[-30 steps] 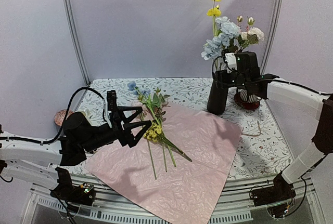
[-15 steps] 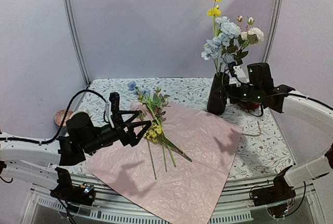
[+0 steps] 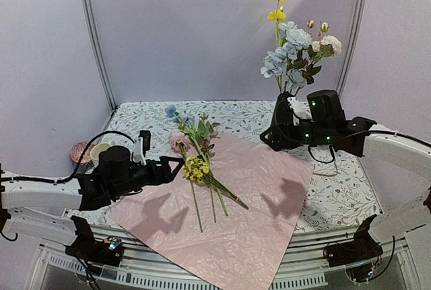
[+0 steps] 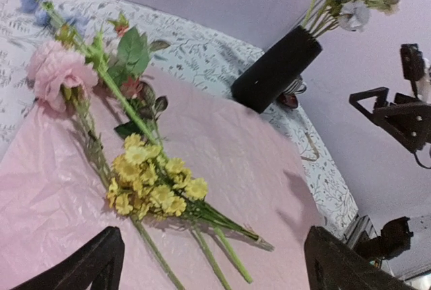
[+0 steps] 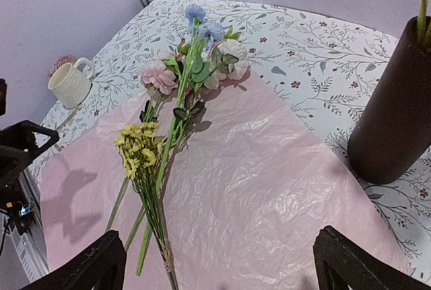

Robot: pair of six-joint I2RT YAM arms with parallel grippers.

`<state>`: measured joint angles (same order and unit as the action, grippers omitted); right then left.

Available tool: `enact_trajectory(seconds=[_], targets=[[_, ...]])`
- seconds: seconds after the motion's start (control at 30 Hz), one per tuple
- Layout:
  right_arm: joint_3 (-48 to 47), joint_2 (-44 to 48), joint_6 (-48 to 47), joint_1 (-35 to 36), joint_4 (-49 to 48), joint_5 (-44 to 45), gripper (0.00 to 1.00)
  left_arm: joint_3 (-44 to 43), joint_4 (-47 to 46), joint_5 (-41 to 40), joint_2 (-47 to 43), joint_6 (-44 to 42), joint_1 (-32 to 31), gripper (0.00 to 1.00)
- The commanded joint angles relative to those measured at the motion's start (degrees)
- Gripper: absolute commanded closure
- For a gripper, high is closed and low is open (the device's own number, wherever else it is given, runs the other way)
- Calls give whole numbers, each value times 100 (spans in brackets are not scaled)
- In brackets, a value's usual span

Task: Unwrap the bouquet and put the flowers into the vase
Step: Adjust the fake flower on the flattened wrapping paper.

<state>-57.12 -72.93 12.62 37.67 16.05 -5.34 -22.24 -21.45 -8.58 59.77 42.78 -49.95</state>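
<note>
The bouquet lies unwrapped, its pink wrapping paper (image 3: 256, 196) spread flat on the table. Loose flowers (image 3: 199, 162) rest on the paper: a yellow cluster (image 4: 151, 186), a pink bloom (image 4: 57, 75) and blue ones, stems toward the near edge. The black vase (image 5: 397, 115) stands at the back right and holds blue, yellow and cream flowers (image 3: 293, 48). My left gripper (image 3: 174, 167) is open and empty, low beside the yellow cluster. My right gripper (image 3: 273, 132) is open and empty, hovering in front of the vase and hiding part of it.
A cream cup (image 5: 71, 85) stands on the floral tablecloth (image 3: 242, 112) at the far left. A loop of tan string (image 3: 330, 165) lies right of the paper. Purple walls close the back and sides.
My right gripper came away from the vase, dropped down and left, and opened wide. My left gripper sank lower beside the yellow flowers. The flowers on the paper have not moved.
</note>
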Motion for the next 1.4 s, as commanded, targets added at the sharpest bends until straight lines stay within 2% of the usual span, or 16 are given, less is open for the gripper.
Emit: enact_trajectory(seconds=[0.0, 0.1, 0.23, 0.3, 0.47, 0.7, 1.07, 1.23, 1.37], targets=[[319, -71, 220, 106, -523, -439, 0, 58, 377, 378, 441, 606, 198, 13], [518, -343, 322, 191, -1010, -947, 7, -134, 523, 505, 914, 913, 235, 22], [488, -1025, 68, 478, -1403, -1480, 17, -432, 442, 998, 1666, 1082, 233, 25], [307, -1449, -88, 615, -1349, -1504, 21, -591, 471, 1146, 1961, 1081, 236, 26], [-349, -2543, -407, 939, -970, -1540, 39, -839, 694, 1218, 2389, 1155, 219, 30], [-754, -3275, -625, 1287, -721, -1270, 52, -739, 826, 996, 2198, 1168, 208, 30], [-1161, -3960, -731, 1501, -361, -1113, 56, -582, 1071, 638, 1671, 1022, 209, 30], [-1170, -4128, -692, 1522, -273, -1083, 67, -537, 1099, 597, 1529, 1009, 210, 30], [-1170, -4032, -652, 1519, -292, -1145, 86, -553, 1184, 556, 1449, 986, 220, 30]])
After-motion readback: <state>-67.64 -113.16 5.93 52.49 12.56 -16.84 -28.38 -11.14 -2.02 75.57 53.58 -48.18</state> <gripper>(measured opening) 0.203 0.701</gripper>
